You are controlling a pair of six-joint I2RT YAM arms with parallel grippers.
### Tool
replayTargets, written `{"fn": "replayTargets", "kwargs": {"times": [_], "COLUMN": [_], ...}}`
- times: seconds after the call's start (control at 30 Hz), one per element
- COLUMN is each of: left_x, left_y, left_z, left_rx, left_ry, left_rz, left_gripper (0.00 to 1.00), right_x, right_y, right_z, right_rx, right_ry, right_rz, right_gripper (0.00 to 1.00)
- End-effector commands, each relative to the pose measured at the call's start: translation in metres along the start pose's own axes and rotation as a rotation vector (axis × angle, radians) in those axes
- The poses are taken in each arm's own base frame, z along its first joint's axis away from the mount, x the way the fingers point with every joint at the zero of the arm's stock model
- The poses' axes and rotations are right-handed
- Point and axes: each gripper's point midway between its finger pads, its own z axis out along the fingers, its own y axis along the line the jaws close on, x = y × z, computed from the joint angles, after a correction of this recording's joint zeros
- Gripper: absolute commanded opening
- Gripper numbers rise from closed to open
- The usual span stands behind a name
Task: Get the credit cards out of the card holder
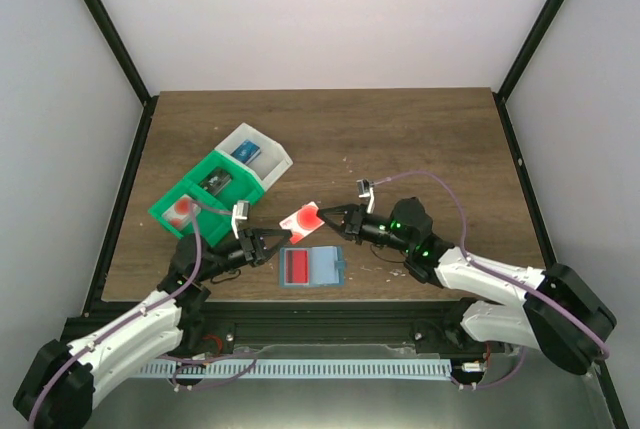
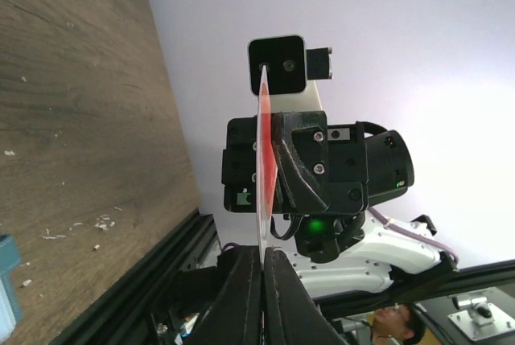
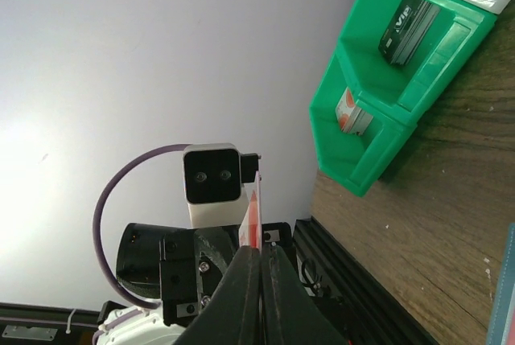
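A thin white credit card with a big red round spot hangs in the air above the brown wood-grain bench, held from both ends. The left pincer is closed on the card's near-left end, and the right pincer is closed on its far-right end, so the two black pincers face each other with the card bridging them. In the left wrist view the card shows edge-on as a pale sliver with red on one face. It rises from between the pressed-together fingers to the other arm's pincer, which grips its far end. The right wrist view gives the same picture from the other side, with the card pinched at the fingertips. Directly below the held card, near the front edge of the bench, the small flat blue-teal card holder lies opened out. A second card, showing red, sits in its left half. To the far left stands a green-and-white plastic compartment tray, apart from the holder. A red-and-white card lies in its nearest green compartment. A dark pack lettered "VIP" stands in the next one, and a blue object rests in the white end section.
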Motion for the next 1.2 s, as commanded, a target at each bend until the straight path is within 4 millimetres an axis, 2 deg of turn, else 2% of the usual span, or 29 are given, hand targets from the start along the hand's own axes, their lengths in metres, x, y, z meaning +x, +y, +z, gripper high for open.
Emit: {"fn": "replayTargets", "kwargs": {"times": [0.0,0.1,0.2,0.33,0.47,0.57,0.7,0.8,0.93,1.07,1.17], "left_x": [-0.005,-0.006,-0.008,-0.011,-0.014,-0.024,-0.044,-0.061,-0.085,-0.113,-0.130], "left_y": [-0.003,-0.001,-0.002,0.013,0.017,0.025,0.021,0.025,0.035,0.039,0.053], "left_z": [-0.002,-0.003,-0.003,-0.003,-0.009,-0.016,-0.020,-0.025,-0.044,-0.075,-0.105], "left_rx": [0.013,0.003,-0.006,-0.100,-0.141,-0.219,-0.285,-0.365,-0.473,-0.552,-0.640], "left_ry": [-0.032,-0.046,-0.051,-0.042,-0.030,-0.050,-0.055,-0.051,-0.079,-0.178,-0.268], "left_rz": [0.025,0.031,0.044,0.043,0.046,0.055,0.089,0.100,0.073,0.076,0.063], "left_gripper": [0.00,0.00,0.00,0.00,0.00,0.00,0.00,0.00,0.00,0.00,0.00], "right_x": [0.000,0.002,0.002,0.001,0.003,0.003,0.004,0.005,0.006,0.008,0.012], "right_y": [-0.003,-0.007,-0.009,-0.012,-0.020,-0.020,-0.020,-0.020,-0.017,-0.017,-0.016], "right_z": [-0.001,-0.004,-0.006,-0.009,-0.017,-0.024,-0.028,-0.030,-0.033,-0.035,-0.037], "right_rx": [-0.001,0.011,0.026,0.065,0.123,0.133,0.148,0.160,0.152,0.158,0.156], "right_ry": [0.003,0.001,-0.003,-0.012,-0.014,-0.033,-0.031,-0.027,-0.024,-0.013,0.003], "right_rz": [-0.002,-0.003,-0.011,-0.026,-0.056,-0.079,-0.099,-0.114,-0.133,-0.156,-0.164], "right_gripper": [0.01,0.01,0.09,0.32,0.57,0.69,0.97,1.00,1.00,1.00,1.00]}}
